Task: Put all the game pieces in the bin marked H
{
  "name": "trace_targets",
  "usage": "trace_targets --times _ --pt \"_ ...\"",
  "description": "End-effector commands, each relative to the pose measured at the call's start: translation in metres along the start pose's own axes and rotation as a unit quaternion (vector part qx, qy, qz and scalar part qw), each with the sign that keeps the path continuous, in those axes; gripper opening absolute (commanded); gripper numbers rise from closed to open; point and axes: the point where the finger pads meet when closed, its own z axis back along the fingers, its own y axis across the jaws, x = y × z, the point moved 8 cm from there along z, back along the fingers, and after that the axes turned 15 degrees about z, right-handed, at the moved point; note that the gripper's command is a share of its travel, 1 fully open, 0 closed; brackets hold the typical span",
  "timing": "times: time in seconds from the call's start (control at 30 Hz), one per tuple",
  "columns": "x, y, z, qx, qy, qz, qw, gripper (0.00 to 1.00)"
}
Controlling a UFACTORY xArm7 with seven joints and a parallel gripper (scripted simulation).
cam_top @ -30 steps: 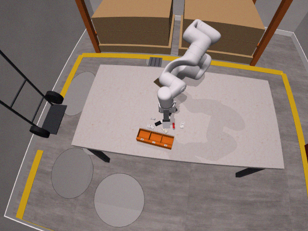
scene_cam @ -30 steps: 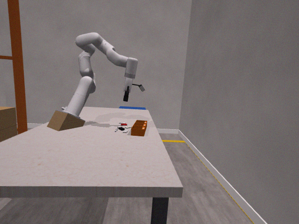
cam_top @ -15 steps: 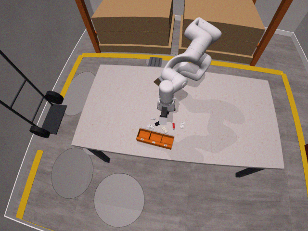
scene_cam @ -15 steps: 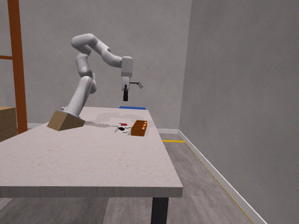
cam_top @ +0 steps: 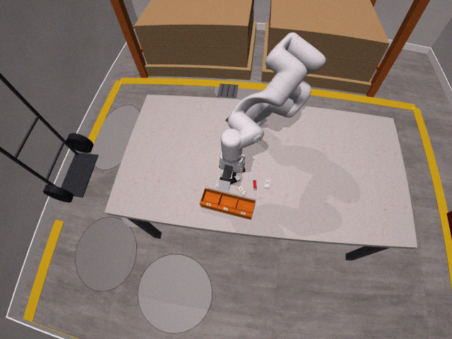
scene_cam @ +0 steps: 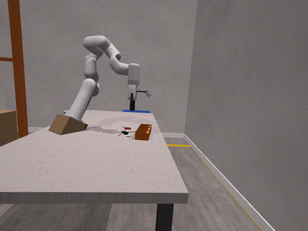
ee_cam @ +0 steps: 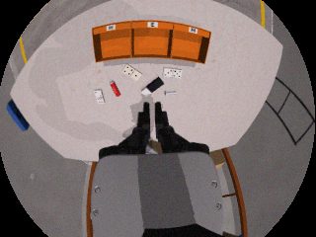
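Note:
An orange bin row (cam_top: 227, 203) with three compartments stands near the table's front edge; it also shows in the wrist view (ee_cam: 152, 41). Its labels are too small to read. Behind it lie small pieces: two white dominoes (ee_cam: 132, 73) (ee_cam: 173, 73), a black piece (ee_cam: 153, 85), a red piece (ee_cam: 115, 89) and a white piece (ee_cam: 99, 97). My gripper (ee_cam: 152, 110) is slightly open with nothing between its fingers. It points straight down, high above the pieces, just behind the bin; the side view shows it (scene_cam: 132, 107) well clear of the table.
The arm's tan base block (scene_cam: 67, 127) sits at the table's back. A blue mat (scene_cam: 136, 110) lies at the table's far end. Cardboard stacks (cam_top: 197, 32) and orange posts stand behind the table; a hand truck (cam_top: 54, 160) is on the left.

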Motion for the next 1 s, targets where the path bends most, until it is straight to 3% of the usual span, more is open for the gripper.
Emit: trace_targets --times 0.0,0.5,0.97 --pt "-0.019 0.031 -0.025 -0.007 0.004 0.000 1.000 0.07" --pt "-0.053 0.103 -0.085 -0.007 0.004 0.000 1.000 0.07" --pt "-0.054 0.105 -0.089 -0.007 0.004 0.000 1.000 0.07"
